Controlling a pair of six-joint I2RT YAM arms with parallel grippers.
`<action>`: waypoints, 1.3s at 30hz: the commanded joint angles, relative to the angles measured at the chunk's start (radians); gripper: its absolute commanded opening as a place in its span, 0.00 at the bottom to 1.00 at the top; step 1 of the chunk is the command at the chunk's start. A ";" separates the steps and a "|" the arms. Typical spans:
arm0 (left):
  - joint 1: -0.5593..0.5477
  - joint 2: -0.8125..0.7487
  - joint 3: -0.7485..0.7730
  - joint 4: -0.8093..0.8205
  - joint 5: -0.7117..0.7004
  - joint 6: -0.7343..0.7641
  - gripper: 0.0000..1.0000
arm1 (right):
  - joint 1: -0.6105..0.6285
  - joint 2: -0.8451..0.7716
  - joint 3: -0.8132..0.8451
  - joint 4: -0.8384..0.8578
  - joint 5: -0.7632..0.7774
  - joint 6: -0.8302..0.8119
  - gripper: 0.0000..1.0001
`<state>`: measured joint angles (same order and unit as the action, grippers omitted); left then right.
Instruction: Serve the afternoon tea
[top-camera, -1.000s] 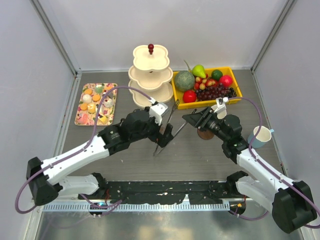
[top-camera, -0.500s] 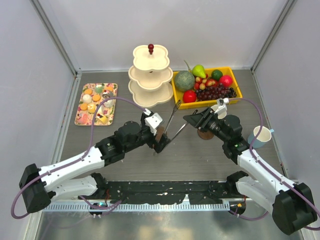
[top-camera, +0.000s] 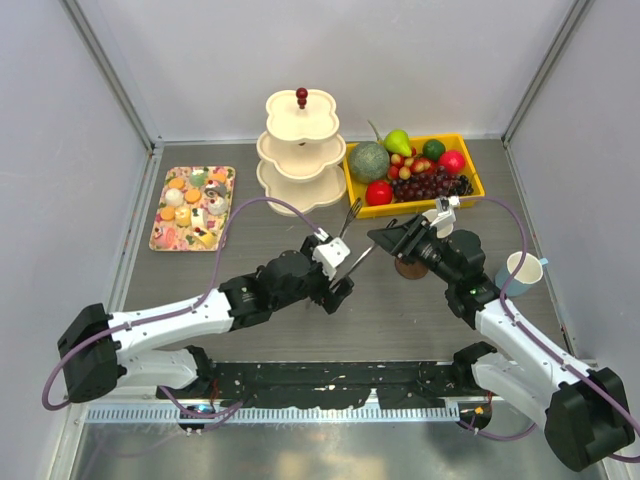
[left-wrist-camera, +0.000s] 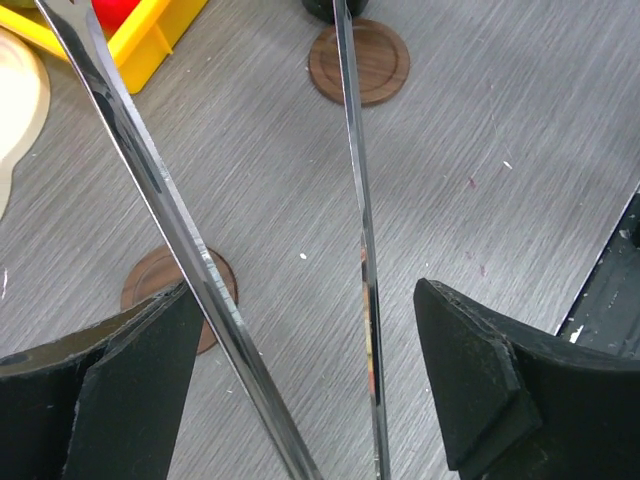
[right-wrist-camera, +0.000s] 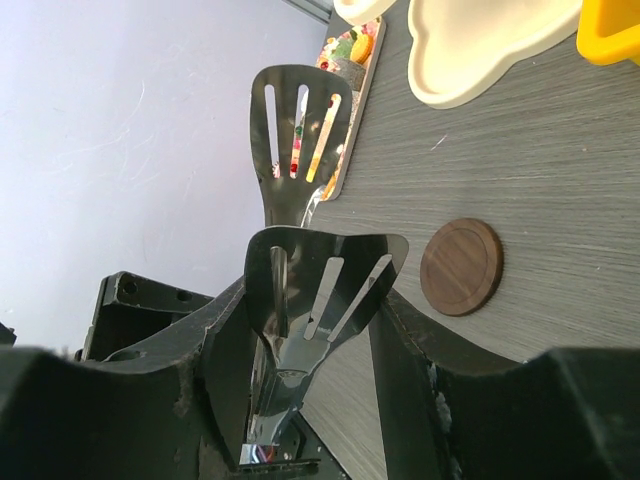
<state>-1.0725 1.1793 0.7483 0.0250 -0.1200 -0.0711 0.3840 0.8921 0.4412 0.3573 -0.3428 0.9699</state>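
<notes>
Right at the near edge of the table (top-camera: 400, 325) sit the two arm bases, and both arms reach in toward the middle. From where I stand, the left gripper (left-wrist-camera: 305, 290) has its jaws spread wide, one finger on each side of the two steel arms of a pair of tongs (right-wrist-camera: 300, 245). One steel arm passes close against the left-hand finger, though I cannot say whether it presses on it. The other runs clear of the opposite finger. The steel arms draw together toward the left gripper and spread apart toward the right one.

The right gripper (right-wrist-camera: 315, 290) is clamped across the nearer slotted head of the tongs, a finger against each of its edges. The other slotted head stands free beyond it.

On the middle of the table lie a wooden coaster (left-wrist-camera: 362, 62), partly under the right arm's wrist, and a second coaster (left-wrist-camera: 160, 272) just beside the left gripper's finger. Over by the right edge stands the white-and-blue mug (top-camera: 522, 272), upright.

Farther back, toward the far left corner, the sweets (top-camera: 185, 205) lie on the flowered tray (top-camera: 156, 240), well apart from both grippers. Along the far edge stands a cream three-tier stand (top-camera: 300, 150). Just beside it, toward the far right corner, is a yellow tray (top-camera: 473, 168) heaped with fruit (top-camera: 420, 180).
</notes>
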 joint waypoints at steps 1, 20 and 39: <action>-0.014 0.005 0.048 0.095 -0.073 -0.025 0.88 | -0.002 -0.022 0.027 0.031 0.018 0.027 0.22; -0.015 0.009 0.080 0.059 -0.049 -0.099 0.20 | -0.004 -0.024 0.001 0.084 0.045 0.049 0.70; -0.014 -0.020 0.068 0.061 0.025 -0.113 0.13 | -0.004 -0.038 -0.056 0.129 0.183 0.122 0.76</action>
<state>-1.0843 1.1889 0.7986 0.0330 -0.1322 -0.1802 0.3820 0.8494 0.3901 0.3920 -0.1978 1.0534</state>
